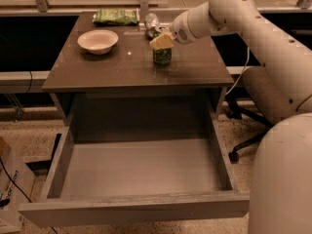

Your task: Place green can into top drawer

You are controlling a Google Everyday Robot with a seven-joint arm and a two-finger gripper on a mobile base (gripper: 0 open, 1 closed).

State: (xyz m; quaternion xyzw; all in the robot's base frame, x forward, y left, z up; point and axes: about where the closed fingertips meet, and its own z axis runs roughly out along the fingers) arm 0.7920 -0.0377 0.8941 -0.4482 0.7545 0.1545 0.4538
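Between the gripper's fingers stood the green can point(162, 56), upright with its long axis vertical, on the right half of the table point(117, 69). The gripper sat around the can's upper part; whether it had hold of the can could not be told. A bowl point(97, 41) lay well to the left, a snack bag point(116, 16) and a silver can point(151, 22) farther back. The top drawer point(141, 172) stood pulled open on the near side, so the can probably needed lifting, then carrying nearward and down.
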